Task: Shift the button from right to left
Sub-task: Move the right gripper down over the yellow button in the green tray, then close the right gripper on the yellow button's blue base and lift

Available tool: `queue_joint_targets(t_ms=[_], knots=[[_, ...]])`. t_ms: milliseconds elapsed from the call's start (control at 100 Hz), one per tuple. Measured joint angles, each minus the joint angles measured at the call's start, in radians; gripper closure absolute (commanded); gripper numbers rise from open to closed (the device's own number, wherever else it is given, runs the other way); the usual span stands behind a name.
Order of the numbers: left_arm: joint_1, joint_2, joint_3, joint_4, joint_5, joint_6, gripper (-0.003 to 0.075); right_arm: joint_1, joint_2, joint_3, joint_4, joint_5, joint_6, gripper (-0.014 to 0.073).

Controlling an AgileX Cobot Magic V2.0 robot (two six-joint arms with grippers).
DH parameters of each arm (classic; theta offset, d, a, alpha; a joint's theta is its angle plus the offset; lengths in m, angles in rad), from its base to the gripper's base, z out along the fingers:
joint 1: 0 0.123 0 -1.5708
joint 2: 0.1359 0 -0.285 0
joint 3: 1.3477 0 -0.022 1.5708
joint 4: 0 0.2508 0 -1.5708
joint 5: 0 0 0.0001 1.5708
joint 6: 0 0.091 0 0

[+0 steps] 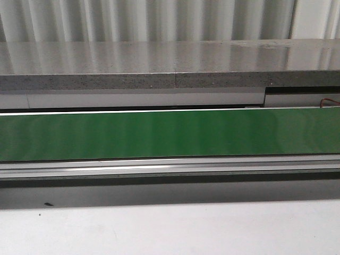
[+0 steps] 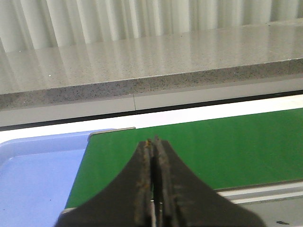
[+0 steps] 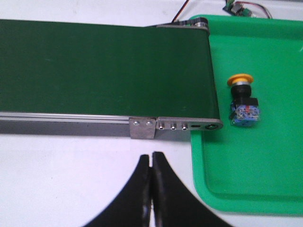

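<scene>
Both pressed together, empty: right end effector [image 3: 151,158] over the white counter [image 3: 57,175], left end effector [image 2: 154,144] above the green belt [image 2: 213,151]. Beyond the right one, lying in the green tray [image 3: 265,179] just beside the belt's end: the button [image 3: 242,100].

A green conveyor belt [image 1: 170,133] is running across the white table [image 1: 170,228]; a grey speckled counter [image 1: 159,64] is standing behind it; a blue tray [image 2: 33,179] and a green tray [image 3: 265,165] are sitting at opposite belt ends.
</scene>
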Motion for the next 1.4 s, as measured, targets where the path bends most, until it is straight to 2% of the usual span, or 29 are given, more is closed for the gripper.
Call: queue_joint_targets(t_ms=[60,130,200,320,370,420,760,1160,1400], knots=[[0.0,0.0,0.0,0.0,0.0,0.0,0.0741,0.0,0.064,-0.049,0.0,0.041,0.0,0.0633],[0.0,0.0,0.0,0.0,0.0,0.0,0.0741,0.0,0.134,-0.096,0.0,0.076,0.0,0.0558],[0.0,0.0,0.0,0.0,0.0,0.0,0.0741,0.0,0.196,-0.13,0.0,0.09,0.0,0.0435],[0.0,0.0,0.0,0.0,0.0,0.0,0.0741,0.0,0.297,-0.167,0.005,0.101,0.0,0.0137],[0.0,0.0,0.0,0.0,0.0,0.0,0.0741,0.0,0.337,-0.179,0.008,0.108,0.0,0.0053],[0.0,0.0,0.0,0.0,0.0,0.0,0.0741,0.0,0.374,-0.193,0.01,0.114,0.0,0.0013],[0.0,0.0,0.0,0.0,0.0,0.0,0.0741,-0.025,0.58,-0.323,0.014,0.156,0.0,0.0013],[0.0,0.0,0.0,0.0,0.0,0.0,0.0741,-0.337,0.807,-0.472,0.018,0.171,-0.007,0.0013],[0.0,0.0,0.0,0.0,0.0,0.0,0.0741,-0.416,0.961,-0.532,0.018,0.163,-0.026,0.0013]])
